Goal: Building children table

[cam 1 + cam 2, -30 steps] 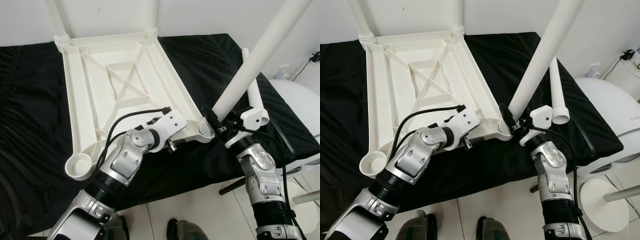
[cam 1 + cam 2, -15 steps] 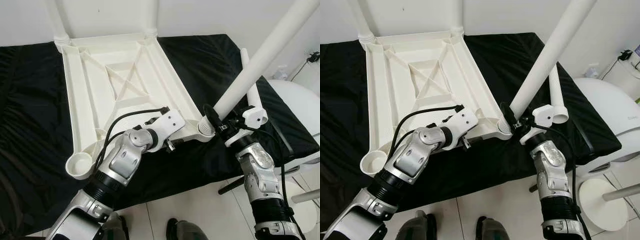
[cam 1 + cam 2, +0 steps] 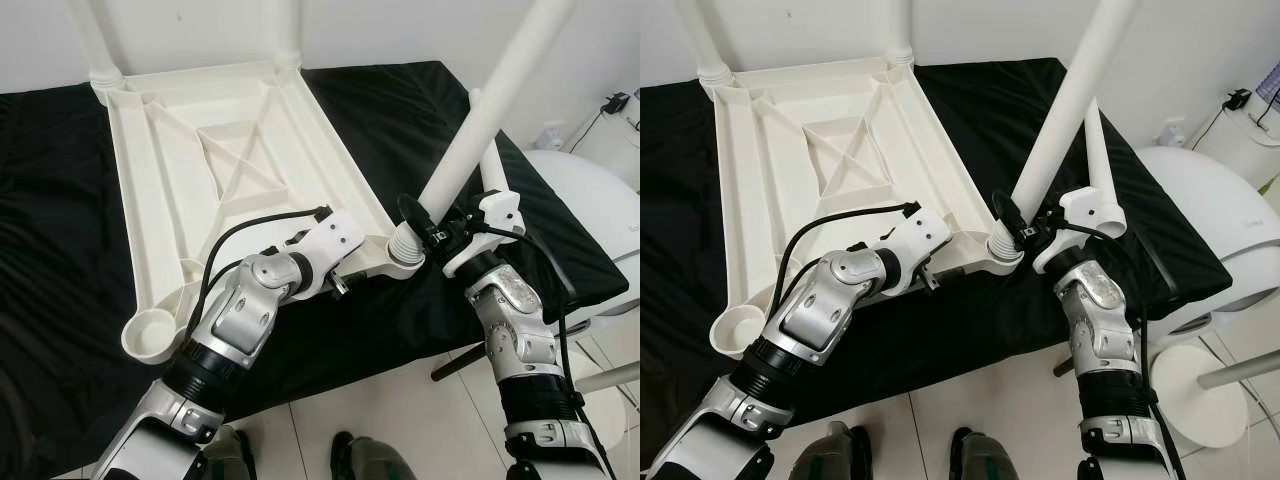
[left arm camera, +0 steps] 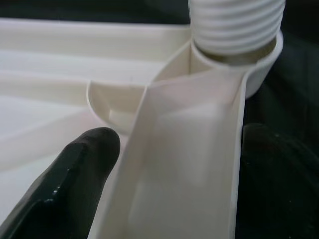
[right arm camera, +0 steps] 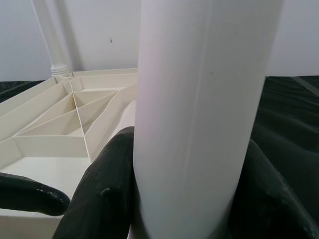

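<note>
Tabletop (image 3: 230, 150), white plastic, lies upside down on a surface under a black cloth (image 3: 50, 250), so its corner sockets face up. The left tool (image 4: 169, 164) is clamped on the near rim of the tabletop, one finger on each side, probably to keep it from moving. The right tool (image 5: 184, 194) is clamped around a white leg (image 3: 480, 110) whose threaded end sits tilted in the near right socket (image 3: 403, 256). I judge it is being screwed in. A loose leg (image 3: 490, 165) lies behind on the cloth. The leg's top end is cut off
</note>
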Robot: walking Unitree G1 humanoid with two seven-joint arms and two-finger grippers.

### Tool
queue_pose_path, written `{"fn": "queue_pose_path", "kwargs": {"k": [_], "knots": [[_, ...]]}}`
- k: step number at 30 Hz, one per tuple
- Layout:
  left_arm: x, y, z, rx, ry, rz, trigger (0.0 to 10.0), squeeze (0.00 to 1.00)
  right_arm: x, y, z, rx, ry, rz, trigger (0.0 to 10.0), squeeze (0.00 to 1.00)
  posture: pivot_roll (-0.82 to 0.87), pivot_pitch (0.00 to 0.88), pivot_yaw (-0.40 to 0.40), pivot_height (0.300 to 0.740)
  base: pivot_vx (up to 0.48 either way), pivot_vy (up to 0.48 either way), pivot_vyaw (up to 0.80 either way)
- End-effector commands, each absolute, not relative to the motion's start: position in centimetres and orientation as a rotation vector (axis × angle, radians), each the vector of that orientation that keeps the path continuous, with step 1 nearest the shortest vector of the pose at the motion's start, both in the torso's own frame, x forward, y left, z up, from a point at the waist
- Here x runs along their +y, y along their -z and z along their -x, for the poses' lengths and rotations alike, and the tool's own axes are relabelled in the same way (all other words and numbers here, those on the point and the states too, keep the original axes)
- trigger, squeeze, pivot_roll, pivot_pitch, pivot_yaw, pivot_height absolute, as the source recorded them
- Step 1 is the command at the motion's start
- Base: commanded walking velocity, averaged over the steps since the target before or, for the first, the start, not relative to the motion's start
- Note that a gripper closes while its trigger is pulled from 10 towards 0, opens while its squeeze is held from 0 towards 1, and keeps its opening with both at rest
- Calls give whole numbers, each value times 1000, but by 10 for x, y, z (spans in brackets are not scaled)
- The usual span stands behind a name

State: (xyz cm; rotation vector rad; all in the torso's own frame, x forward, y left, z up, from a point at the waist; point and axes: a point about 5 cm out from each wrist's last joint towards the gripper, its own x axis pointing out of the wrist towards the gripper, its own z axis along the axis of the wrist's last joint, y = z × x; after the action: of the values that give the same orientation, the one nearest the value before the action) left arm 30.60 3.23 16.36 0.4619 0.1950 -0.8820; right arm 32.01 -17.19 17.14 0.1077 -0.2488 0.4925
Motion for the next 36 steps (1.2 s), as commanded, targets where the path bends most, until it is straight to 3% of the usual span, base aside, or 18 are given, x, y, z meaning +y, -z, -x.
{"fn": "queue_pose_path", "kwargs": {"k": [1, 12, 17, 36], "knots": [[32, -178, -306, 155, 911, -448, 10000, 0, -170, -176, -326, -253, -480, -119, 10000, 0, -6, 86, -49, 740, 0, 0, 0], [37, -214, -314, 69, 932, -372, 10000, 0, -162, -179, -329, -250, -529, -93, 10000, 0, 4, 79, -61, 740, 0, 0, 0], [37, -262, -319, -24, 1004, -132, 10000, 0, -152, -178, -331, -237, -614, -47, 10000, 0, 15, 78, -76, 740, 0, 0, 0], [26, -305, -325, -38, 1118, 96, 10000, 0, -134, -181, -336, -246, -729, 3, 10000, 0, 41, 78, -91, 740, 0, 0, 0]]}}
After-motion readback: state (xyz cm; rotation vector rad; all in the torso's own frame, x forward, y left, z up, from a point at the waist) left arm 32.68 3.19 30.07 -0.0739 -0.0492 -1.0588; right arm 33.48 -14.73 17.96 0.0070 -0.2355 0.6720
